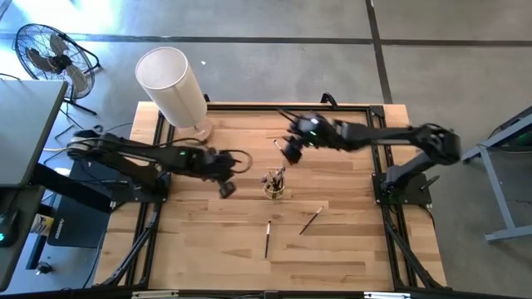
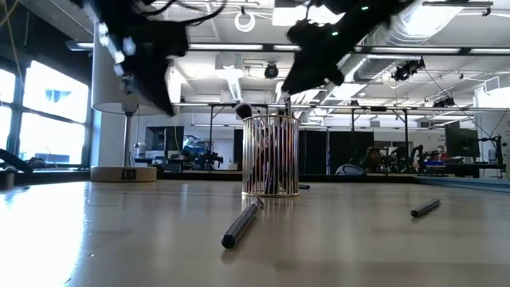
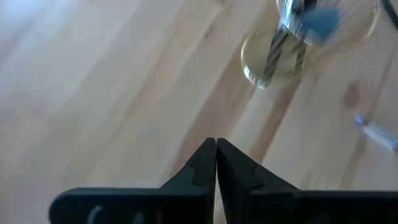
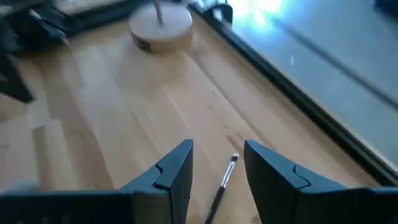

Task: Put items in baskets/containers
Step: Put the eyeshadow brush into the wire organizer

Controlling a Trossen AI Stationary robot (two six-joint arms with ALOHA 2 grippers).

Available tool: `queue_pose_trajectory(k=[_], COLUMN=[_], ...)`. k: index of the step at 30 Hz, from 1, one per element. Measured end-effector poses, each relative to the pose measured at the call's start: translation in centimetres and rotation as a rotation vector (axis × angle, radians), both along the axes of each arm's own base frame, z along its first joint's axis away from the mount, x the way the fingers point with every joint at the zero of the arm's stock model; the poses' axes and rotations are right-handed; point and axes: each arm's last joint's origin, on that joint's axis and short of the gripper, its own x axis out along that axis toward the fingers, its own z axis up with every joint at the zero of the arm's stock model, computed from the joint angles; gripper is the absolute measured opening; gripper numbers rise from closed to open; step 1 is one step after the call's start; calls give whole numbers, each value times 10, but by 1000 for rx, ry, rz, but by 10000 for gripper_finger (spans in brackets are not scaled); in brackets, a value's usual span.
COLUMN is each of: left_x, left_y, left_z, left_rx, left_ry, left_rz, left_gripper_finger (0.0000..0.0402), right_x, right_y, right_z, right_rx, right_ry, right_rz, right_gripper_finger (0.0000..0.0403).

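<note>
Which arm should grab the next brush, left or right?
Right, probably. The right gripper is open with a loose brush on the table below, seen between its fingers, behind the cup. The left gripper is shut over bare table.

in the left wrist view the glass cup (image 3: pixel 292 59) is smeared by blur and its rim runs off the picture's edge, so the brushes inside (image 3: pixel 277 46) cannot be counted. a loose brush (image 3: pixel 379 134) there is cut off by the edge. in the right wrist view the brush (image 4: pixel 222 186) seen between the right tool's (image 4: pixel 217 171) fingers runs out of frame. in the low view both arms are cropped by the edge, and the left tool (image 2: pixel 151 92) is a dark blur.
</note>
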Motion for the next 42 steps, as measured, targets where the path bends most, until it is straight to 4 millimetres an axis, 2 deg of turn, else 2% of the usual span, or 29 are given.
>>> queue_pose_trajectory(k=[2,4,6,11,19,23,31,42], left_x=[-15,-24,-36,-51,-60,-62,-64,-68], left_y=[1,0,1,2,2,2,2,2], left_z=[-12,-17,-23,-25,-30,-32,-34,-37], left_rx=[-40,-82,-108,-110,-67,-64,-29,-43], left_ry=[-60,-164,-191,-238,-153,-119,-77,-28], left_rz=[-7,-19,-20,-27,-82,-105,-151,-172], left_gripper_finger=[3,6,3,2,1,1,0,0], right_x=[18,34,48,80,117,125,123,125], right_y=[-16,-32,-50,-87,-114,-120,-129,-131], right_z=[3,2,2,-14,-56,-75,-104,-123], right_rx=[57,114,156,273,422,455,544,553], right_ry=[59,151,224,422,575,597,639,676], right_rz=[-31,-55,-79,-118,-108,-124,-173,-184], right_gripper_finger=[138,138,138,138,138,138,138,128])
